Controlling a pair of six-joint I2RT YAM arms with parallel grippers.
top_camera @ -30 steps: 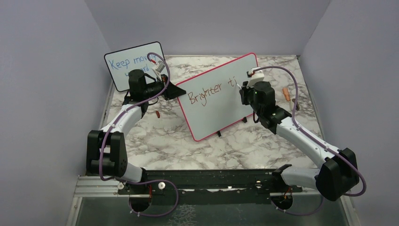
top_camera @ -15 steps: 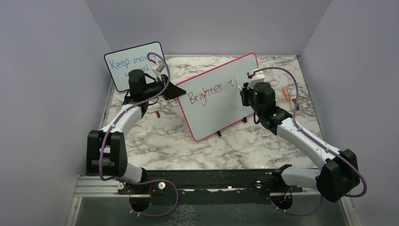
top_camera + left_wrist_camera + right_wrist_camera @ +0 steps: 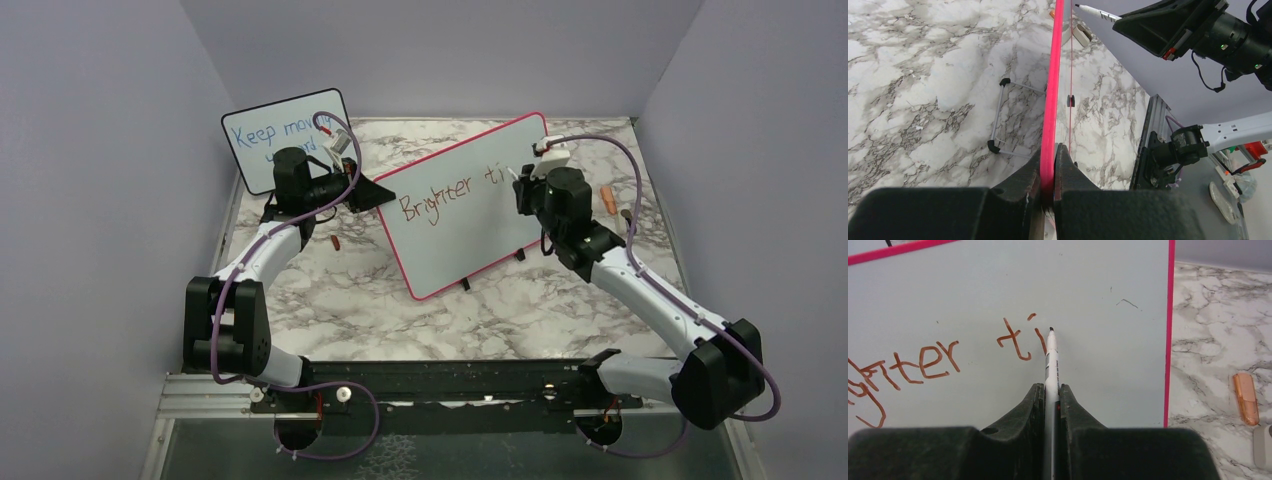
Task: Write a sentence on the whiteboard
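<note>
Right wrist view, and the right gripper (image 3: 1050,388) is clamped tight on a slim white marker (image 3: 1050,357). The barrel runs straight out between the black fingers, so the dark tip meets the whiteboard (image 3: 1108,365) squarely. That tip sits just beside the "i" of the sentence (image 3: 938,360), which so far reads "Brighter ti" in reddish-brown strokes. Whether it's actually touching, I can't tell. On the other side, the left gripper (image 3: 1049,150) pinches the board's thin pink frame (image 3: 1053,75), likely to steady the glossy panel against the pen's push. The board stands tilted on small black feet (image 3: 465,285), mid-way across the veined marble tabletop (image 3: 923,75). An orange cap (image 3: 1245,399), by the look of it, lies on the marble just right of the board.
</note>
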